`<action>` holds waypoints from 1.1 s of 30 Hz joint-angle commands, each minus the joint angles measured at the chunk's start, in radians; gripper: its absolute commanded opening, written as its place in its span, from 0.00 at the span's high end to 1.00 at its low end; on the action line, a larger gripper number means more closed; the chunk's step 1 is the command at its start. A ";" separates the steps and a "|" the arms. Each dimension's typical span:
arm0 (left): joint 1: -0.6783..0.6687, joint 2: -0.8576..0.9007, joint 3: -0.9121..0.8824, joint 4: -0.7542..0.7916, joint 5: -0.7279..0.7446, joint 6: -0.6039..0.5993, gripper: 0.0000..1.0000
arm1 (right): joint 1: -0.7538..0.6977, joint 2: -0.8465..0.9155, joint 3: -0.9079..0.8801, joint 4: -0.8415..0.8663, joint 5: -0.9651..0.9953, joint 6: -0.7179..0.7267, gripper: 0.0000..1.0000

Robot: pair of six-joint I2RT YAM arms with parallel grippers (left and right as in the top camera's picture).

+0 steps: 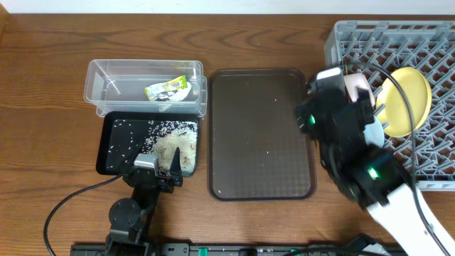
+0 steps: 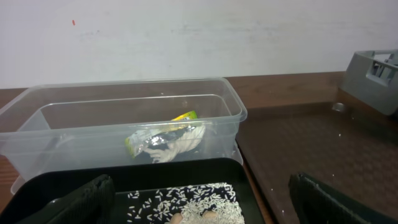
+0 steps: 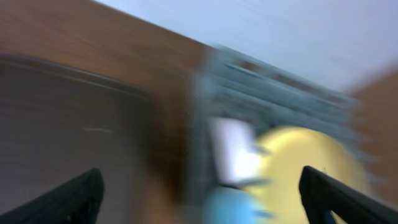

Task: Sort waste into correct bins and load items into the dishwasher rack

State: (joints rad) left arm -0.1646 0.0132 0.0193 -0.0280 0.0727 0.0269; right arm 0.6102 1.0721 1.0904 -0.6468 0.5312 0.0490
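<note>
The green-and-yellow wrapper [image 1: 167, 90] lies in the clear tub [image 1: 106, 71]; it also shows in the left wrist view [image 2: 165, 140]. White rice grains [image 1: 174, 141] lie in the black tray [image 1: 114, 153]. My left gripper [image 2: 199, 211] is open and empty, well above the rice [image 2: 199, 202]. The yellow plate [image 1: 409, 99] stands in the grey rack [image 1: 398, 43]. My right arm [image 1: 341, 121] hangs over the rack's left edge. My right gripper [image 3: 199, 186] is open; its view is blurred, showing the plate [image 3: 311, 162], a white item [image 3: 233, 149] and a light blue bowl [image 3: 233, 208]. I cannot make out the chopsticks.
A large dark brown serving tray [image 1: 259, 131] lies between the black tray and the rack, with a few crumbs on it. The tub sits right behind the black tray. A black cable [image 1: 71, 203] runs across the table's front left.
</note>
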 commanded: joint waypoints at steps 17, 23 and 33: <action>0.005 -0.002 -0.015 -0.035 0.014 0.006 0.09 | 0.054 -0.246 0.009 -0.086 -0.606 0.060 0.01; 0.005 -0.002 -0.015 -0.035 0.014 0.006 0.09 | -0.028 -0.387 -0.006 -0.098 -0.564 0.031 0.01; 0.005 -0.002 -0.015 -0.035 0.014 0.006 0.09 | -0.402 -0.702 -0.401 0.000 -0.761 0.032 0.01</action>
State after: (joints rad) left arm -0.1646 0.0132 0.0193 -0.0280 0.0723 0.0269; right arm 0.2802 0.4362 0.8036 -0.6662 -0.1280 0.0944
